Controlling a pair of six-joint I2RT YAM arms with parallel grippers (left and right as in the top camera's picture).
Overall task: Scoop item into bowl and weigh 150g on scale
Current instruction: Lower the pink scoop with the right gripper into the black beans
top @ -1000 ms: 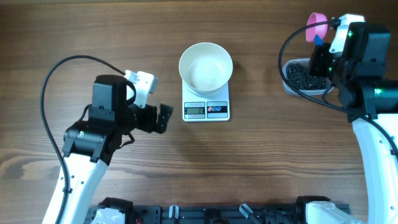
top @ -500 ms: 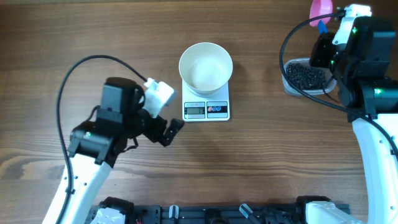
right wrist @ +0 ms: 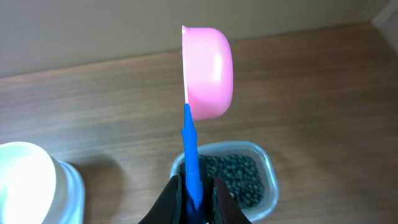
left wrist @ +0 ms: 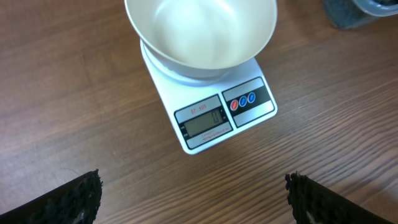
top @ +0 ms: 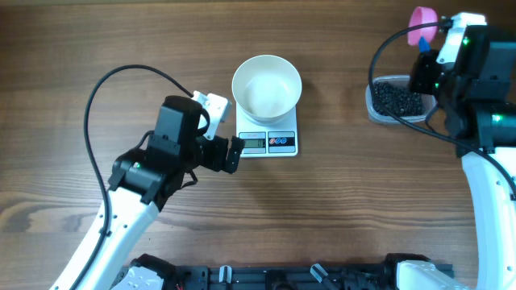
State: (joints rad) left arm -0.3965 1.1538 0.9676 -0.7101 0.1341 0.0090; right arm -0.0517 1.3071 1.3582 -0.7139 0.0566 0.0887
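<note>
Right gripper (right wrist: 194, 194) pinched narrow on blue handle of pink scoop (right wrist: 208, 68), scoop turned on edge above tub (right wrist: 268, 180). Versus a second ago: scoop shifted slightly right and farther. Left gripper (left wrist: 193, 202), jaws wide, holding nothing, moved right from well left of scale (top: 268, 142) to just beside its near-left corner. Tub, far right, holds black beans (top: 393, 98). White bowl (top: 267, 58) sits on scale, inside bare white.

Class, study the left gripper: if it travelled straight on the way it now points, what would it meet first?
Probably the scale, at its display end, with the bowl beyond. The left gripper may sit too high; depth is unclear.
</note>
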